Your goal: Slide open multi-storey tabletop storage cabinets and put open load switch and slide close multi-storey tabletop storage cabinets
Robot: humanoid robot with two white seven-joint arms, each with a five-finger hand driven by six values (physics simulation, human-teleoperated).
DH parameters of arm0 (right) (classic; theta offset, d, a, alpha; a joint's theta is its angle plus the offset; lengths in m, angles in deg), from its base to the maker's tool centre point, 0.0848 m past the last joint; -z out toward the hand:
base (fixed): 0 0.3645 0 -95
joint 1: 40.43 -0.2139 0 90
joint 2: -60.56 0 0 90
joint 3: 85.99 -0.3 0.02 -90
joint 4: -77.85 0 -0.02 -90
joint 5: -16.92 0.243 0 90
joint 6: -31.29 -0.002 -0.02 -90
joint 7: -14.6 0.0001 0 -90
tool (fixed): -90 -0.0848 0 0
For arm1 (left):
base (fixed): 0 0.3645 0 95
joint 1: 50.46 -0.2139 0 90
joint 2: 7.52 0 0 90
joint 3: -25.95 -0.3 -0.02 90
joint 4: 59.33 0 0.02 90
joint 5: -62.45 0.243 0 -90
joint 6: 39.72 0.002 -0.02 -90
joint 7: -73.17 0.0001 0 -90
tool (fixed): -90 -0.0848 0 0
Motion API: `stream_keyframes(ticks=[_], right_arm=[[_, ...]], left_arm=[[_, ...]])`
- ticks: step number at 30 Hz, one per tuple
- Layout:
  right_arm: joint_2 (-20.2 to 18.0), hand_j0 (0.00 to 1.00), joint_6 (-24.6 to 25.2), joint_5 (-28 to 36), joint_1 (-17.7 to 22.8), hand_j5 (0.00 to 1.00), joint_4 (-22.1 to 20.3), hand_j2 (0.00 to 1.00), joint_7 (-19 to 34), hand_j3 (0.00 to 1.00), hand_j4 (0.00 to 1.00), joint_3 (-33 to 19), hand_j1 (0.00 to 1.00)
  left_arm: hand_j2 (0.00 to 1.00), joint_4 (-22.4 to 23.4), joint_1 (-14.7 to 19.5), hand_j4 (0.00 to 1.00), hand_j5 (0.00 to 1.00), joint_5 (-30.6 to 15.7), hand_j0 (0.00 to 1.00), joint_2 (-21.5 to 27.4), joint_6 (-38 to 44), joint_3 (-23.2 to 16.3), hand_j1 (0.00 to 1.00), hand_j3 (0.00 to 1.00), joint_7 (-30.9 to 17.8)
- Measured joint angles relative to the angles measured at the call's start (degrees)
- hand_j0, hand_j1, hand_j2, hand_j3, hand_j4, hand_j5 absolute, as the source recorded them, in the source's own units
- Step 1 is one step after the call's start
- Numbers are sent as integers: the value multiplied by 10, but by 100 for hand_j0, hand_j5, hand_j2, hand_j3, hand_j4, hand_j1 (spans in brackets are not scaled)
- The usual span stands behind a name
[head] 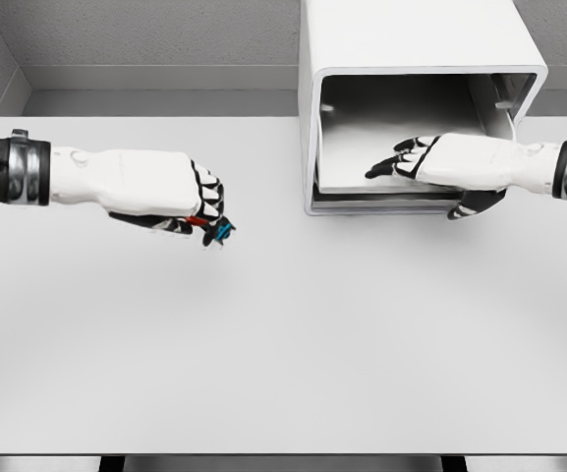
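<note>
Cabinet (pixel 411 39) opening partly blocked by right hand (pixel 430 162)

The white storage cabinet (pixel 416 49) stands at the far side of the bench (pixel 283 354), right of the middle, its front open on a pale, shadowed inside with the drawer tray (pixel 362 167) showing. The load switch (pixel 219 231), a small red and blue part, is clasped in the left hand (pixel 180 192) above the bench, well apart from the cabinet.

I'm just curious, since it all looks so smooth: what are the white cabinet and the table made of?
It is a simulator's render, so this is only a guess. The cabinet looks like painted metal or plastic: smooth white shell, rounded corners, faintly glossy grey interior. The table looks like matte white laminate: flat, even, without grain or reflections.
</note>
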Motion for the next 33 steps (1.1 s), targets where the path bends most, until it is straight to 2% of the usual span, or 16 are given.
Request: stream_keyframes(ticks=[4, 13, 17, 21, 24, 28, 31, 32, 33], right_arm=[[-15, 100, -4, 13, 18, 100, -28, 100, 0, 100, 100, -15, 100], [-45, 100, -14, 21, 60, 100, -49, 100, 1, 100, 100, -76, 100], [-65, 100, -15, 42, 85, 100, -68, 100, 1, 100, 100, -111, 100], [-90, 100, -15, 87, 112, 100, -74, 100, 1, 100, 100, -181, 100], [-106, 100, -15, 133, 130, 100, -76, 100, 1, 100, 100, -221, 100], [-126, 81, -15, 166, 175, 81, -75, 81, 1, 81, 81, -273, 81], [-134, 62, -15, 175, 247, 62, -74, 62, 1, 62, 62, -328, 62], [-136, 58, -15, 177, 259, 58, -73, 58, 1, 58, 58, -345, 58], [-137, 54, -15, 178, 270, 54, -72, 54, 1, 54, 54, -358, 54]], left_arm=[[41, -1, 20, 41, 41, -16, 41, -4, 0, 0, 41, 41, 0], [41, 1, 42, 41, 41, -31, 41, -51, -1, 0, 41, 41, 0], [41, 8, 65, 41, 41, -28, 41, -96, -1, 0, 41, 41, 0], [41, 16, 96, 41, 41, -11, 41, -152, -1, -1, 41, 41, 0], [41, 56, 129, 41, 41, 9, 41, -207, -1, -2, 41, 41, 0], [42, 170, 138, 42, 42, 51, 42, -290, -1, -3, 42, 42, -1], [47, 234, 138, 47, 47, 88, 47, -341, -2, -3, 47, 47, -1], [60, 246, 138, 60, 60, 94, 60, -351, -2, -3, 60, 60, -1], [79, 255, 138, 79, 79, 97, 79, -359, -2, -3, 79, 79, -1]])
